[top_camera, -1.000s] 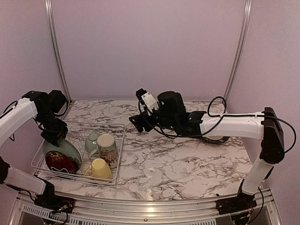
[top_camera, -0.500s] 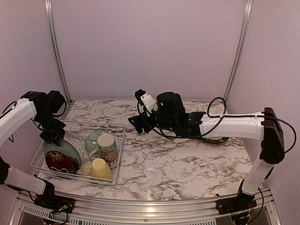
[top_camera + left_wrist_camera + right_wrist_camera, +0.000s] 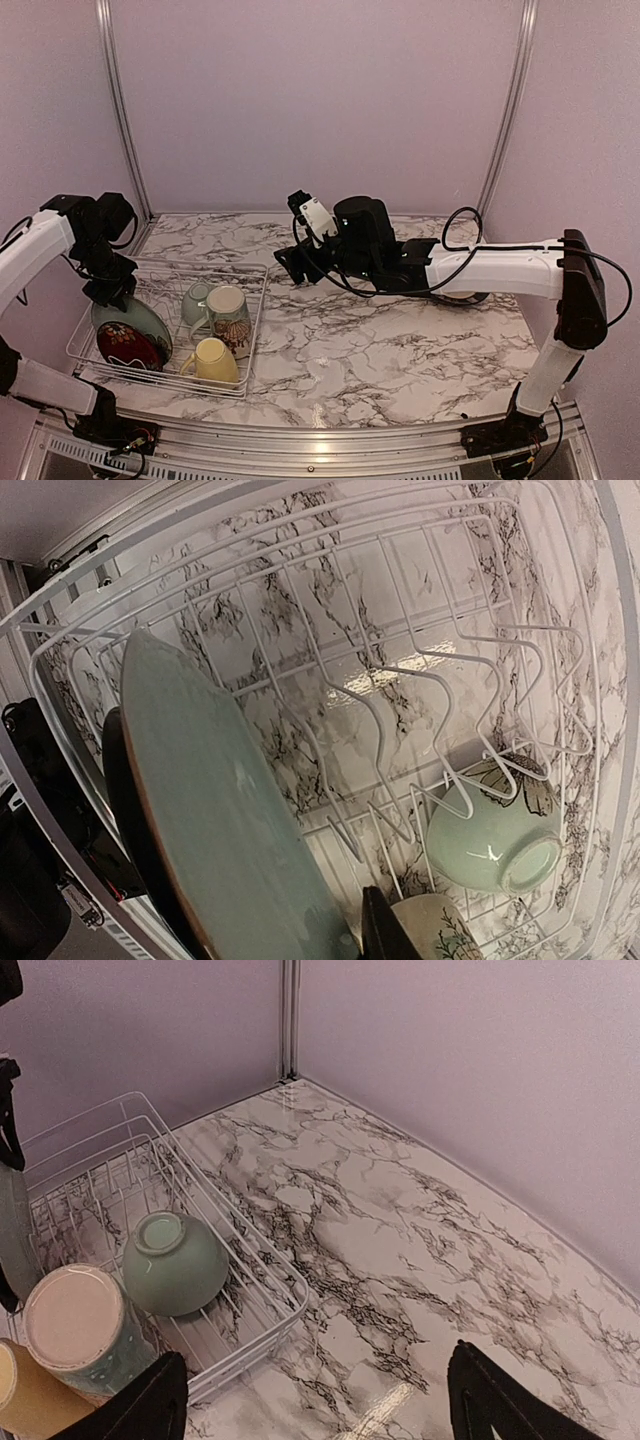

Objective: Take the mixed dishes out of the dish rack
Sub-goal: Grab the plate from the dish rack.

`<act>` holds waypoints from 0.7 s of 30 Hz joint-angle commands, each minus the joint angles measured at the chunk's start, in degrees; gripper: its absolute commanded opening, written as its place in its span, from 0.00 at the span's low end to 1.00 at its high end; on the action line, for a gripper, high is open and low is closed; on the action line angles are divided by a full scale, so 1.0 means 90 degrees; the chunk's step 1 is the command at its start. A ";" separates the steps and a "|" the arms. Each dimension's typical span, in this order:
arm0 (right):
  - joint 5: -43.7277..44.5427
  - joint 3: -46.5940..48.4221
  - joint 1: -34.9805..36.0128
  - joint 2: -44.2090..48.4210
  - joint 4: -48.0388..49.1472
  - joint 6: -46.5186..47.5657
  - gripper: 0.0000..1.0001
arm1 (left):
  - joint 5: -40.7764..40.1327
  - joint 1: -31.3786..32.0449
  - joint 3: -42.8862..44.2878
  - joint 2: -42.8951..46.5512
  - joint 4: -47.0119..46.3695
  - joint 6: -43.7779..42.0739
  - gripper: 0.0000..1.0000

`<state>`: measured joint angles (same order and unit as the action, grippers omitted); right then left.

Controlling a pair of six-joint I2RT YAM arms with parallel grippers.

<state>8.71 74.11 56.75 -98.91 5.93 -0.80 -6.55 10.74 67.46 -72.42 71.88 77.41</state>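
Your left tool has just pinched narrow onto the rim of the green plate, still standing in the rack. Grip looks made, so lifting comes next; your right tool hangs wide open.

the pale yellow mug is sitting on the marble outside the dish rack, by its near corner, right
No. The pale yellow mug sits inside the dish rack, in its near corner, not on the marble outside; the top external view shows it.

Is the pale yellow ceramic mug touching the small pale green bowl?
Apart: right wrist view shows cream floral mug between pale yellow mug and green bowl.
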 commanded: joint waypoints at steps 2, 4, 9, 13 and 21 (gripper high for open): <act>0.0088 0.0226 0.0066 0.0004 -0.0035 0.0030 0.87 | -0.0125 -0.0066 0.0219 0.0142 -0.0200 -0.0464 0.00; 0.0097 0.0220 0.0066 0.0021 -0.0035 0.0030 0.87 | -0.0115 -0.0071 0.0295 0.0192 -0.0181 -0.0466 0.00; 0.0074 0.0254 0.0071 0.0024 -0.0028 0.0040 0.87 | -0.0107 -0.0080 0.0519 0.0386 -0.0136 -0.0437 0.00; 0.0034 0.0323 0.0075 -0.0014 -0.0034 0.0030 0.87 | -0.0108 -0.0090 0.0675 0.0530 -0.0034 -0.0403 0.00; 0.0051 0.0515 0.0237 -0.0143 -0.0047 0.0078 0.87 | -0.0103 -0.0090 0.0939 0.0777 0.0090 -0.0331 0.00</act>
<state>8.71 75.70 57.49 -99.00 5.91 -0.71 -6.09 10.04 72.66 -67.37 75.24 76.93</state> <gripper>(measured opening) 0.866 0.191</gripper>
